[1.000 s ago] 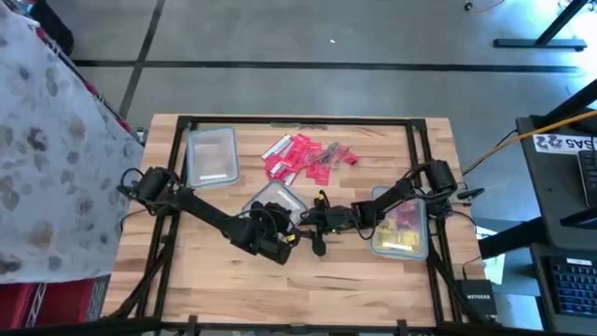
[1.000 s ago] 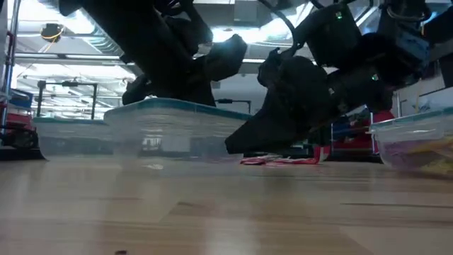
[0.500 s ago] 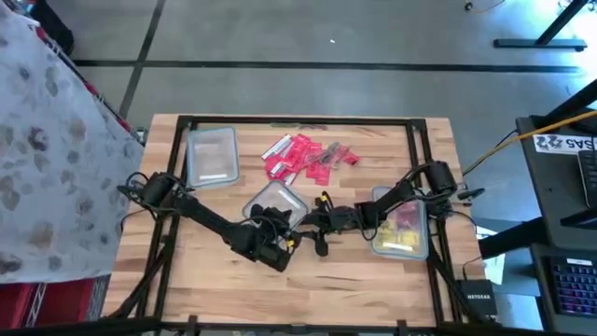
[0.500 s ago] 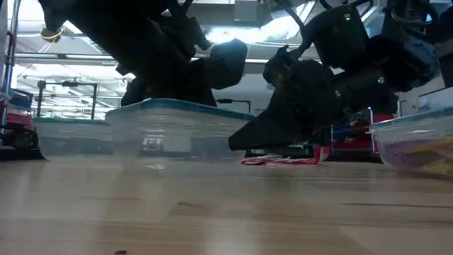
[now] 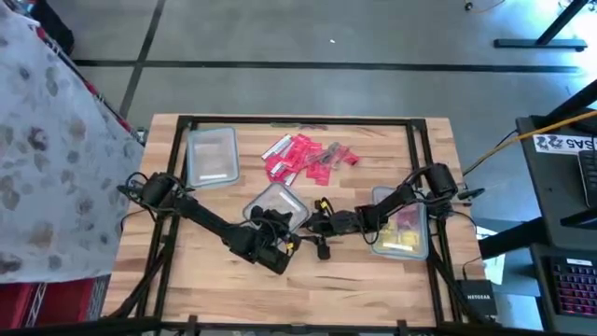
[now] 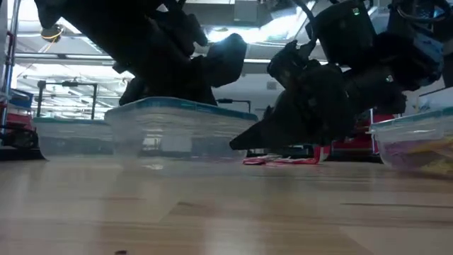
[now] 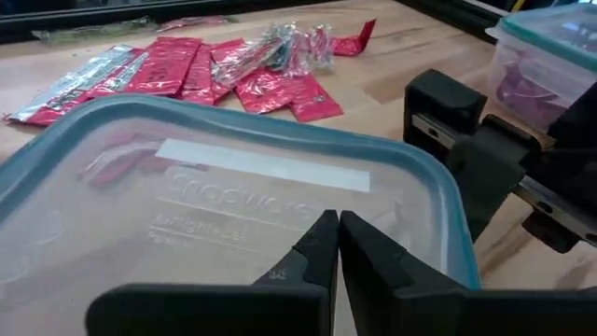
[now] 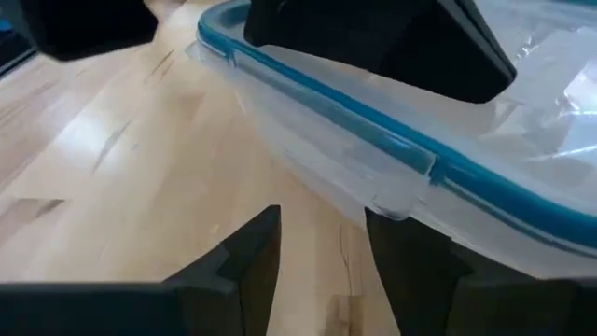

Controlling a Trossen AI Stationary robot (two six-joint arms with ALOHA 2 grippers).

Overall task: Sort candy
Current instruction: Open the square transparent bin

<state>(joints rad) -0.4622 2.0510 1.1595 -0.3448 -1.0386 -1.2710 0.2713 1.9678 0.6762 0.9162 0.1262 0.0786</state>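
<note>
Candy (image 5: 303,154), a pile of mostly red wrapped pieces with a few silvery ones (image 7: 215,65), lies on the table toward the far edge. A clear lidded tub with a teal rim (image 5: 275,199) stands at mid-table. My left gripper (image 7: 336,238) is shut, its tips over the tub's lid (image 7: 233,177), pointing toward the far edge. My right gripper (image 8: 322,252) is open and points from the table's right at the tub's rim tab (image 8: 401,201), with nothing between its fingers. In the low view its tips (image 6: 237,140) hang just above the table. My left gripper's shut fingertips (image 7: 322,245) stand over the near part of the tub's lid (image 7: 280,219), slanting down from the near side. I cannot tell whether they touch the lid. The tub rests on the table.
A second clear tub (image 5: 213,154) stands at the far left. A third tub (image 5: 403,229) at the right holds yellow and pink candy. Bare wood stretches along the near edge (image 5: 308,280).
Both arms have shifted only slightly beside the middle tub, which has stayed where it was.
</note>
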